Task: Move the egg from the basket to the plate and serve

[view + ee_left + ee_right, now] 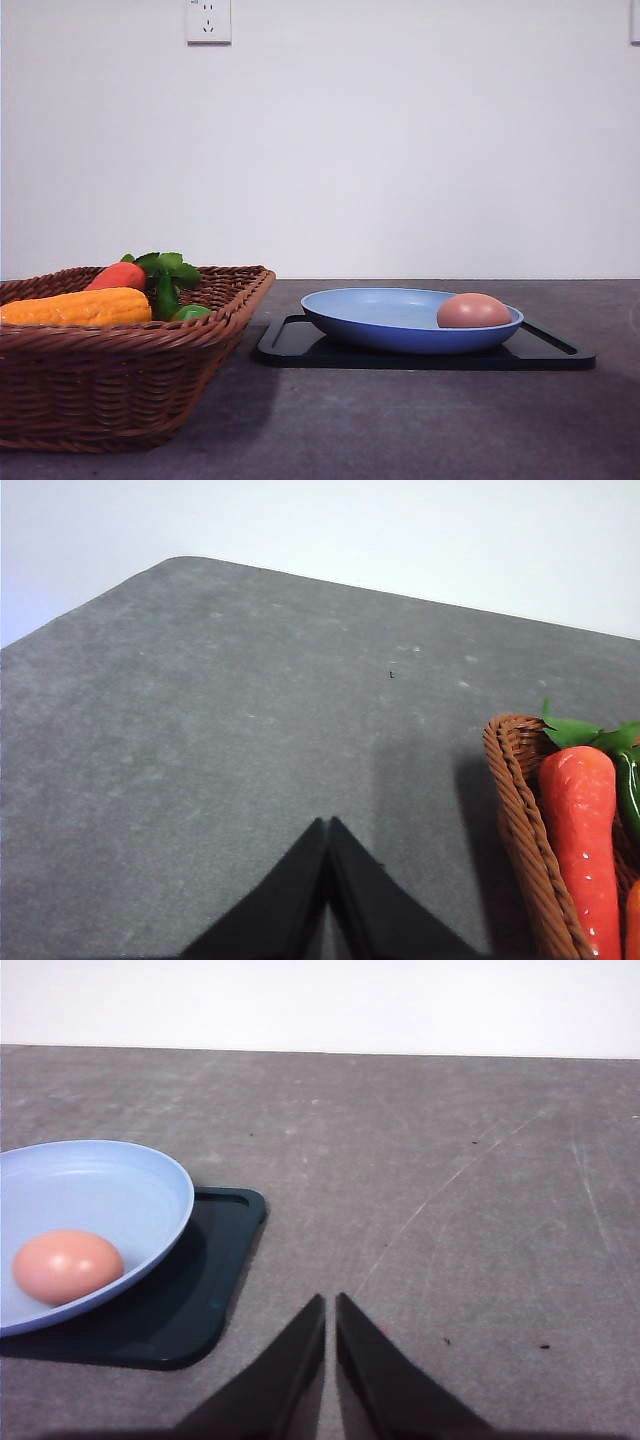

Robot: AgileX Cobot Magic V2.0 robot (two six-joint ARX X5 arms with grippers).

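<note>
egg (473,311) already sits in the plate (380,318) on the tray (300,345), out of the basket (120,385), both grippers — left (328,825), right (330,1302) — pinched closed on nothing, so probably only serving is left.

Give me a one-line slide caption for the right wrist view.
Egg resting in the light blue plate on the black tray, right gripper fingers closed over the bare grey table beside it.
</note>
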